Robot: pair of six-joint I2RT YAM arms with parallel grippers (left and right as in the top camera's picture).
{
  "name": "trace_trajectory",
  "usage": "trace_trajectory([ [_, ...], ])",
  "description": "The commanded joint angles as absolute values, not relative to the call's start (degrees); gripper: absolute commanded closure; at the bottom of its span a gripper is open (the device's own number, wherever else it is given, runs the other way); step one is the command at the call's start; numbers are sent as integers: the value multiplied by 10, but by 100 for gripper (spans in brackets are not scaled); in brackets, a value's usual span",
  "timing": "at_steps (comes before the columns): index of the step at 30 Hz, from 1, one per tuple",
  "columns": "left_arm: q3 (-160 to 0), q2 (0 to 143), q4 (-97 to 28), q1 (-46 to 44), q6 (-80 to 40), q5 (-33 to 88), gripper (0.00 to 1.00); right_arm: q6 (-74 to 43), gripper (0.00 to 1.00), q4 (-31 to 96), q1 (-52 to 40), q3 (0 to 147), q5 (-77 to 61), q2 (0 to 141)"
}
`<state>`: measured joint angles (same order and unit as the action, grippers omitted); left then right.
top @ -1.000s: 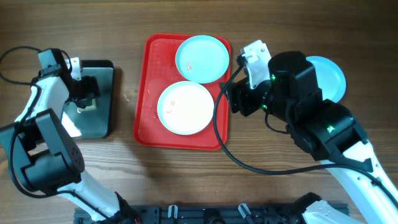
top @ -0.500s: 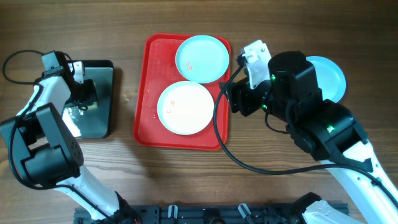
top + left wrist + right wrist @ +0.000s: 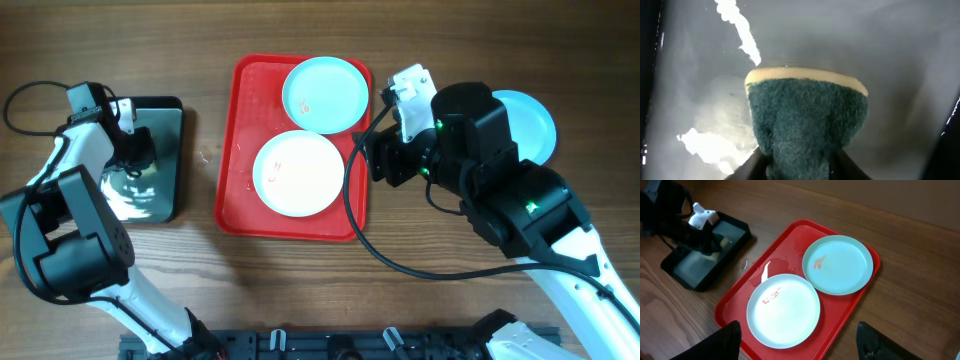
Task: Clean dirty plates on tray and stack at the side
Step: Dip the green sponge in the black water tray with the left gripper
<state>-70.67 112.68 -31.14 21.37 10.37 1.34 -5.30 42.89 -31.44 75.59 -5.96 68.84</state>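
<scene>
The red tray (image 3: pixel 235 120) (image 3: pixel 735 305) holds two plates. A pale turquoise plate (image 3: pixel 325 95) (image 3: pixel 838 265) with a red smear lies at its far end. A whiter plate (image 3: pixel 298 173) (image 3: pixel 784 311) with red smears lies at its near end. A third turquoise plate (image 3: pixel 528 125) lies on the table at the right, partly hidden by my right arm. My left gripper (image 3: pixel 137 155) (image 3: pixel 799 167) is shut on a green and yellow sponge (image 3: pixel 805 117) over the black tray (image 3: pixel 165 200). My right gripper (image 3: pixel 797 350) is open, held high at the right edge of the red tray.
The black tray (image 3: pixel 705 255) with a shiny wet base (image 3: pixel 890 60) stands left of the red tray. Small drops of water lie on the wood between the two trays. My right arm (image 3: pixel 480 170) covers the table right of the red tray.
My left gripper shifted slightly over the black tray with the sponge. The right arm and the plates have not moved.
</scene>
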Motion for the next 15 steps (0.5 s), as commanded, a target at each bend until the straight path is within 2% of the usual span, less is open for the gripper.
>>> trace_trajectory([
  [1, -712, 1130, -310, 213, 95, 14, 39, -62, 26, 430, -315, 762, -58, 685],
  [7, -712, 1095, -309, 213, 94, 14, 40, -62, 26, 430, -315, 762, -58, 685],
  [15, -712, 1084, -310, 213, 94, 14, 52, -62, 26, 430, -315, 762, -58, 685],
])
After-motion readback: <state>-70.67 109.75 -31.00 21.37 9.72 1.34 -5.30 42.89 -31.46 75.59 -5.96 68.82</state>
